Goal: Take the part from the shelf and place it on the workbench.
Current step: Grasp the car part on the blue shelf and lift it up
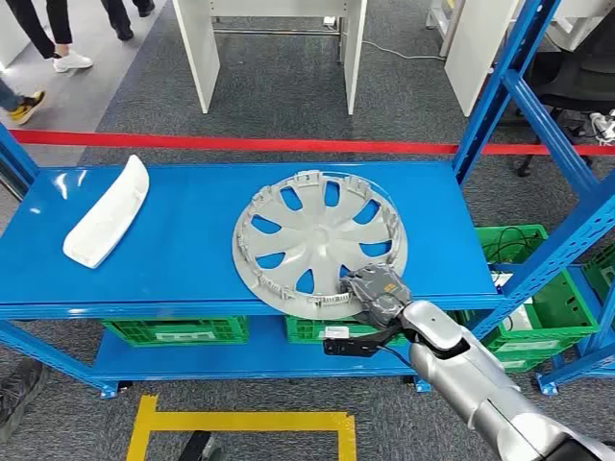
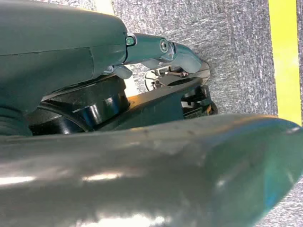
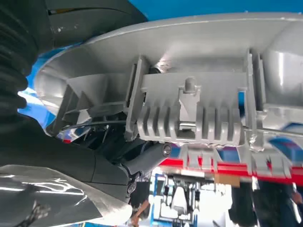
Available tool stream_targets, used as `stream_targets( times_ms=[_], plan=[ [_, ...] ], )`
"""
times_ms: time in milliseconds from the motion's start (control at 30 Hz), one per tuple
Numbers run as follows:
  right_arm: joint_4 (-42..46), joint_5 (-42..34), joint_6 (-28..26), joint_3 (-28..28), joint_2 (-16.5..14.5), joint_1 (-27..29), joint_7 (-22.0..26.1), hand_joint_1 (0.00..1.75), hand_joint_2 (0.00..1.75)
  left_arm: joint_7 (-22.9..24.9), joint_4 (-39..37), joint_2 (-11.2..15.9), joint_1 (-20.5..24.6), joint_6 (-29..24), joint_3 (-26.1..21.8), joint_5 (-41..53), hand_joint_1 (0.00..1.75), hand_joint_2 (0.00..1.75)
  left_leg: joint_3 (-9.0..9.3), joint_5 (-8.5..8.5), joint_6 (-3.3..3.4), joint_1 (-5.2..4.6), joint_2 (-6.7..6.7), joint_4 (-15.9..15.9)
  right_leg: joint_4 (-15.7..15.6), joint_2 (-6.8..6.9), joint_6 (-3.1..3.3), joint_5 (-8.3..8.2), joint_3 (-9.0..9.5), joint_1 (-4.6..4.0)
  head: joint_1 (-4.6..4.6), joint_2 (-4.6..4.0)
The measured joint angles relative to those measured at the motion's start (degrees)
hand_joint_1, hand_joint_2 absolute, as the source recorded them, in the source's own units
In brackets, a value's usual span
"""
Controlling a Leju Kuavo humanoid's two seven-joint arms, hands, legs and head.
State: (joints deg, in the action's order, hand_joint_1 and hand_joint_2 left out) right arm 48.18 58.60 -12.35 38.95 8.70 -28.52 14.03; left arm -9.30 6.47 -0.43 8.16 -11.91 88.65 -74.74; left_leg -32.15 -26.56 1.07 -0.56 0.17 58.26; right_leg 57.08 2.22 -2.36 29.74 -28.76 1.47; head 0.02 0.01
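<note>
Right hand [image 1: 377, 293] fingers grip the hubcap's [image 1: 319, 242] near rim, undersides hidden; left hand's fingers unclear.

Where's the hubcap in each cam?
Head view: hubcap lies flat on the blue shelf, right of centre, its near rim under the right hand.
Right wrist view: hubcap close up, its ribbed rim across the picture.
Left wrist view: not in it; grey floor and yellow tape.
Shared landmark: the blue shelf, a strip beyond the rim.
</note>
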Motion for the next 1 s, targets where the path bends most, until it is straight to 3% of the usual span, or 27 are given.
stream_targets(
  times_ms=[467,1000],
  plan=[
    [13.6,-0.1,-5.3,-3.5,0.8,5.3,-0.4,1.75,1.75,-0.7,0.0,0.1,-0.4,-0.3,0.0,-1.2,0.0,0.0,-0.12,0.0,0.0,-0.01,0.0,0.0,0.0,0.0,0.0,0.0,-0.13,0.0,-0.01,0.01],
    [30.2,10.2,-24.0,-10.1,1.2,17.6,-3.9,1.75,1.75,-0.7,0.0,0.0,-0.6,-1.3,0.0,-2.8,0.0,0.0,-0.32,-0.01,0.0,-0.01,-0.02,0.0,0.0,0.03,0.0,0.01,-0.29,0.0,-0.01,0.0]
  ],
)
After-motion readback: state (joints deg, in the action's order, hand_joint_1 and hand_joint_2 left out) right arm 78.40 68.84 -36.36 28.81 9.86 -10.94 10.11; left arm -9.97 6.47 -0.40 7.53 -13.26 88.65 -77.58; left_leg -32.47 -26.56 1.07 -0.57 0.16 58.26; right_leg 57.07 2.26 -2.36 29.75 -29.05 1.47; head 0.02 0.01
